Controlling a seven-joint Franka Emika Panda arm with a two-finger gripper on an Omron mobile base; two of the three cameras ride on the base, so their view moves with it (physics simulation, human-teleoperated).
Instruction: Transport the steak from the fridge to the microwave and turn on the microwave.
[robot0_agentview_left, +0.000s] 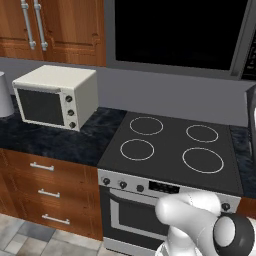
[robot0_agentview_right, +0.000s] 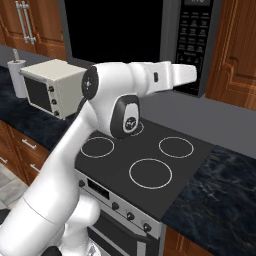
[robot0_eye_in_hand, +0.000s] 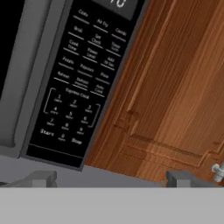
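Observation:
The microwave (robot0_agentview_left: 175, 30) is built in above the stove, and its dark front (robot0_agentview_right: 115, 30) shows plain black in a grey frame. Its black control panel (robot0_agentview_right: 195, 45) sits at the right end. My arm reaches up to that panel, with the gripper (robot0_agentview_right: 190, 75) just below and in front of the panel's lower part. In the hand view the keypad (robot0_eye_in_hand: 83, 83) is close, with the Start key (robot0_eye_in_hand: 47, 132) at its lower left. My gripper (robot0_eye_in_hand: 112, 179) is open and its fingertips (robot0_eye_in_hand: 43, 178) stand wide apart with nothing between them. The steak is hidden. The fridge is out of view.
A black four-ring cooktop (robot0_agentview_left: 170, 150) lies under the microwave. A small cream box oven (robot0_agentview_left: 55, 97) stands on the dark counter to the left, with a white paper roll (robot0_agentview_right: 17, 77) beside it. Wooden cabinets (robot0_eye_in_hand: 175, 87) flank the microwave on the right.

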